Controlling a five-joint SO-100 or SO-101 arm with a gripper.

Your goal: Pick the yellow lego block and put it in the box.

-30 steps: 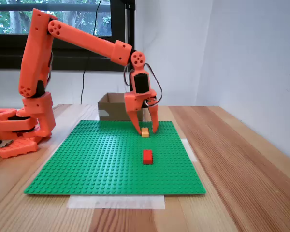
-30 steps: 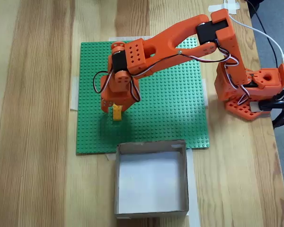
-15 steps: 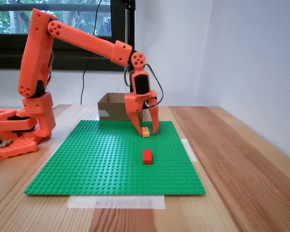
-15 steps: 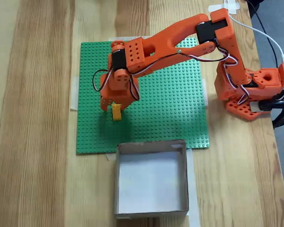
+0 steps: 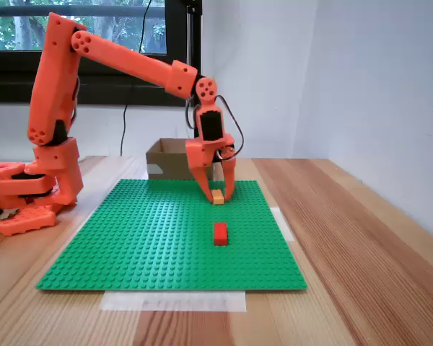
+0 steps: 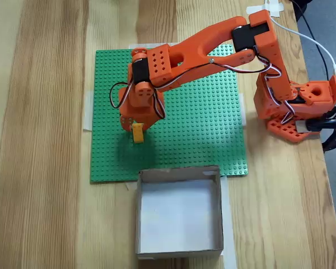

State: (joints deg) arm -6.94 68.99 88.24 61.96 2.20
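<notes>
Wooden table (image 5: pixel 361 238), white walls, window behind. Green baseplate (image 5: pixel 144 238) taped flat. Gripper (image 5: pixel 219 194) narrowly parted, straddling yellow lego block (image 5: pixel 218 197) on baseplate. Red brick (image 5: pixel 220 233) nearer. Box (image 6: pixel 179 216) beside baseplate edge.

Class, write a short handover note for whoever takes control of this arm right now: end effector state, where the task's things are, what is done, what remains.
End effector: pointing down over the green baseplate, fingers either side of the yellow lego block; whether they already pinch it cannot be told.
Yellow lego block: on the baseplate, not lifted.
Box: beside the baseplate's edge, nothing seen inside it.
Red brick: on the baseplate, apart from the end effector; leave it.
Done: the approach.
Left: close, lift, carry to the box, release.
</notes>
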